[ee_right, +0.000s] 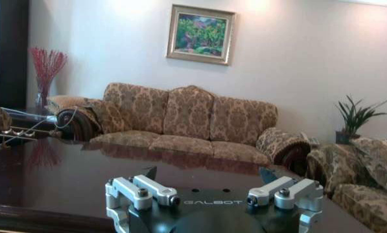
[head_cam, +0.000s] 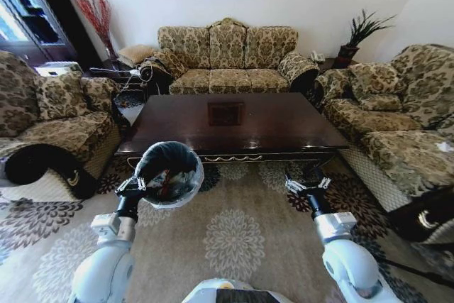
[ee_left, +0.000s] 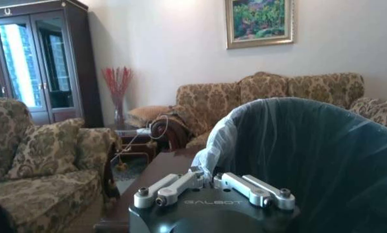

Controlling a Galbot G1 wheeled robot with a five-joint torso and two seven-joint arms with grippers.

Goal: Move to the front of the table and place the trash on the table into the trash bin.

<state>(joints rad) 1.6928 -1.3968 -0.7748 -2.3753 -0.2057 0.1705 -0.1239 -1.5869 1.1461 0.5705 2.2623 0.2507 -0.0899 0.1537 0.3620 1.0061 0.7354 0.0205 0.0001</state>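
Note:
The dark glossy table (head_cam: pixel 284 122) stands right ahead, its near edge just beyond both grippers; its top (ee_right: pixel 63 179) looks bare, and the trash is in view in the bin. My left gripper (head_cam: pixel 133 185) is shut on the rim of the trash bin (head_cam: pixel 169 174), holding it up in front of the table's left front corner. The bin's black liner (ee_left: pixel 297 160) and pale folded plastic sit just past the left gripper (ee_left: pixel 208 180). The bin's inside is dim, but shows red and white trash. My right gripper (head_cam: pixel 308 182) hovers open and empty before the table's right front; its spread fingertips (ee_right: pixel 148 173) point over the table top.
Patterned sofas surround the table: one on the left (head_cam: pixel 57 125), one behind (head_cam: pixel 227 58), one on the right (head_cam: pixel 404 118). A side table with cables (head_cam: pixel 117 76) stands at the back left. A flowered rug (head_cam: pixel 234 239) covers the floor under me.

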